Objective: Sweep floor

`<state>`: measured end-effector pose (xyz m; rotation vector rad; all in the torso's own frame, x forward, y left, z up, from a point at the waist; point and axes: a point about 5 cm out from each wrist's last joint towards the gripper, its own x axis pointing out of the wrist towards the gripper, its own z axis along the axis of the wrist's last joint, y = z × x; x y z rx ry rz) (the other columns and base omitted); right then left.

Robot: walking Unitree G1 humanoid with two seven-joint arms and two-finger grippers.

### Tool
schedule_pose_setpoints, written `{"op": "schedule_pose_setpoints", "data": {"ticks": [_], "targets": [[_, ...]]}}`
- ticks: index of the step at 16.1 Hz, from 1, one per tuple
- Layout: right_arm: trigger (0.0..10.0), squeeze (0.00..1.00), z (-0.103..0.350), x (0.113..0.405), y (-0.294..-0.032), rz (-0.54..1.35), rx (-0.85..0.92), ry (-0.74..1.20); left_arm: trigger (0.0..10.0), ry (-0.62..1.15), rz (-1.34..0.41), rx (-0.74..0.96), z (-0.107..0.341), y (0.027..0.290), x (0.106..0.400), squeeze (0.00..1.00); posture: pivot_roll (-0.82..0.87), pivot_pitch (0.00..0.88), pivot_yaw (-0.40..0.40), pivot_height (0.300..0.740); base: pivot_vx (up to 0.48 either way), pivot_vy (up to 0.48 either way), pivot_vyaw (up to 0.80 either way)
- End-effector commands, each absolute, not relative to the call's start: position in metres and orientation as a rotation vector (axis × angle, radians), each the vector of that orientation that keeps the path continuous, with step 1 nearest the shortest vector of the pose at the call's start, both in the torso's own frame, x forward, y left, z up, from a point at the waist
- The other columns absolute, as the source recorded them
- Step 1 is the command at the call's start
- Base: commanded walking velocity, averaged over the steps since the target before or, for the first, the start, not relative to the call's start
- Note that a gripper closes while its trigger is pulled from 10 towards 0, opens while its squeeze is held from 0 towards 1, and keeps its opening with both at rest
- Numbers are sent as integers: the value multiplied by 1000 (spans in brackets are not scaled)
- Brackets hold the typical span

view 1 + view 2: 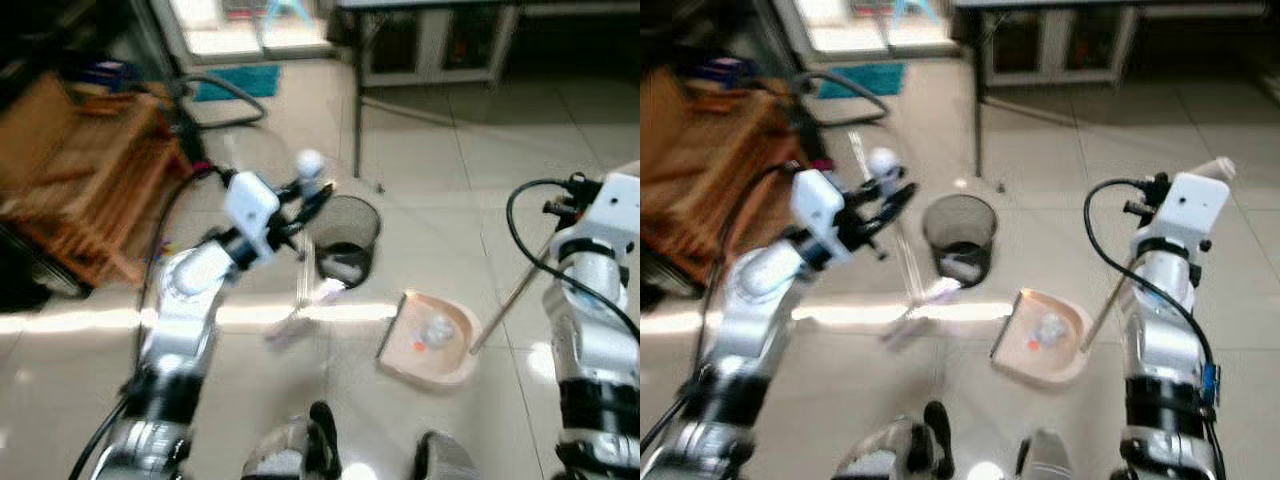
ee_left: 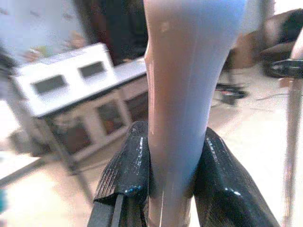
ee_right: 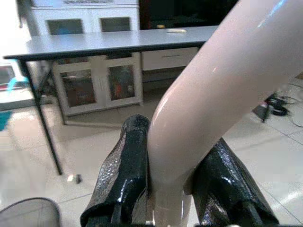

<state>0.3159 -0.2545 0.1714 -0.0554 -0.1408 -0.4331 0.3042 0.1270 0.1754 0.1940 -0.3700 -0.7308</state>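
My left gripper (image 1: 303,203) is shut on a pale broom handle (image 2: 189,71); its black fingers (image 2: 125,175) press the handle from both sides. The broom's blurred head (image 1: 292,322) rests on the tiled floor, in front of a black mesh bin (image 1: 348,240). My right gripper (image 1: 1198,185) is shut on the curved cream top (image 3: 222,85) of a dustpan's handle. The beige dustpan (image 1: 452,372) lies on the floor right of the broom head. In it are a crumpled white scrap (image 1: 437,330) and a small orange bit (image 1: 418,345).
A wooden rack (image 1: 90,170) stands at the left. A dark table leg (image 1: 357,120) comes down just behind the bin, with a glass-door cabinet (image 1: 430,40) further back. A hose (image 1: 230,100) and teal mat (image 1: 240,80) lie at the back left. My feet (image 1: 320,450) are at the bottom.
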Motion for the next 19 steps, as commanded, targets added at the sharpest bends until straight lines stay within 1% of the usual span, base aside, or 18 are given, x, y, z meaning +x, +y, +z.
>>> {"op": "schedule_pose_setpoints", "data": {"ticks": [1,3,5,6,8,9,12,16,19], "targets": [[10000,0,186,313,-250,-415,-21,-194,10000,-400,-677,219,184,136,300,0,-39,56,131,740,0,0,0],[10000,0,192,312,-250,-422,4,-193,10000,-377,-642,235,178,142,297,0,-38,50,124,740,0,0,0],[10000,0,207,310,-252,-421,17,-213,10000,-312,-584,208,164,146,294,0,-33,47,115,740,0,0,0],[10000,0,216,310,-253,-424,21,-224,10000,-237,-539,192,150,148,293,0,-32,47,108,740,0,0,0],[10000,0,239,309,-254,-408,29,-261,10000,-148,-466,165,133,153,290,0,-28,53,103,740,0,0,0],[10000,0,249,309,-253,-395,45,-271,10000,-134,-430,175,129,157,288,0,-27,57,99,740,0,0,0],[10000,0,267,310,-252,-379,91,-291,10000,-108,-397,181,121,163,281,0,-18,70,92,740,0,0,0],[10000,0,295,312,-245,-341,137,-384,10000,-89,-364,170,119,161,277,0,-19,75,85,740,0,0,0],[10000,0,306,317,-233,-304,180,-429,10000,-85,-318,147,120,159,281,0,-9,78,80,740,300,0,0]]}}
